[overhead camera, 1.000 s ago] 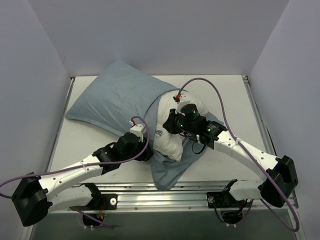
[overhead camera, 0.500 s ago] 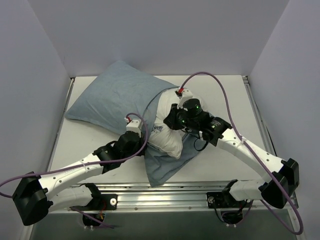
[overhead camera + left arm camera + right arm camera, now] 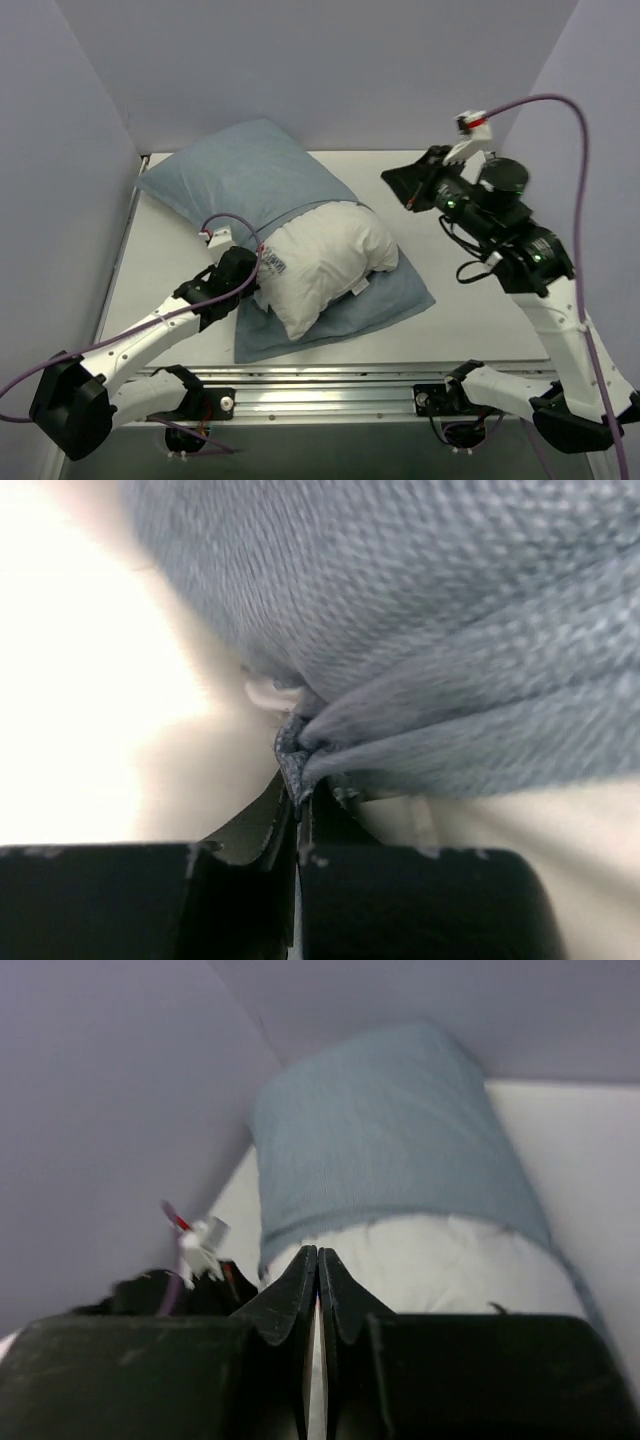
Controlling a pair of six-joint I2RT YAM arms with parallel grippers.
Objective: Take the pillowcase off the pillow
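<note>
The white pillow (image 3: 325, 260) lies half out of the pale blue-grey pillowcase (image 3: 245, 180), its near end bare and its far end still inside the cloth. A flap of the pillowcase lies under the bare end. My left gripper (image 3: 247, 275) is at the pillow's left edge, shut on a pinched fold of the pillowcase (image 3: 305, 750). My right gripper (image 3: 398, 183) is raised above the table to the right of the pillow, shut and empty. In the right wrist view the pillowcase (image 3: 390, 1140) and pillow (image 3: 440, 1260) lie beyond its fingertips (image 3: 318, 1260).
White walls close in the table (image 3: 470, 260) on the left, back and right. A metal rail (image 3: 330, 385) runs along the near edge. Purple cables (image 3: 570, 150) loop from both arms.
My right gripper has let go of the pillow and lifted up and to the right. My left gripper has pulled the pillowcase leftward; the pillow now lies flatter with more white showing.
</note>
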